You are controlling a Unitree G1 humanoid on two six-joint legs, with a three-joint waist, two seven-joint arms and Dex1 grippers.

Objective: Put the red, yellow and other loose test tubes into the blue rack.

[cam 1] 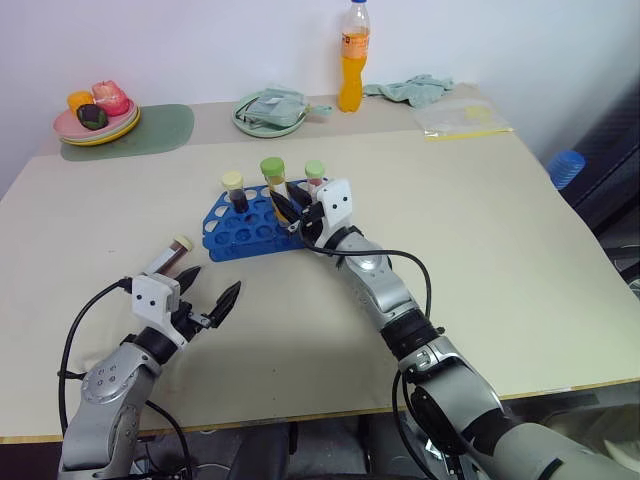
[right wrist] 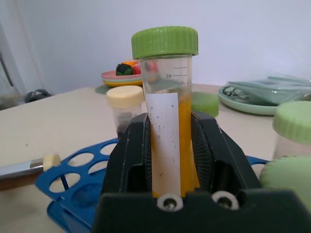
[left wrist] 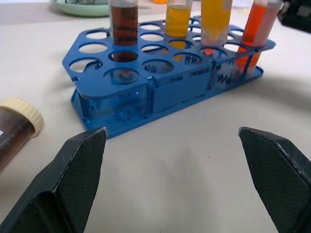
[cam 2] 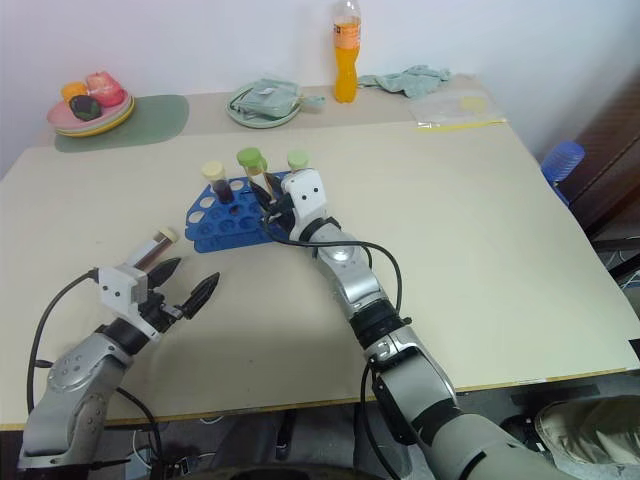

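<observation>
Right end effector (right wrist: 170, 160) clamped on green-capped yellow tube (right wrist: 167, 102) over blue rack (cam 1: 250, 232); left end effector (cam 1: 207, 291) spread wide beside loose brown tube (cam 1: 168, 258)

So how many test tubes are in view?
6: brown, yellow and two red tubes upright in the blue rack; another yellow one held by the right fingers; one lying by the left fingers. More may be hidden.

L claw (cam 1: 206, 296) wide open, low; R claw (cam 1: 285, 206) clamped, arm outstretched.
</observation>
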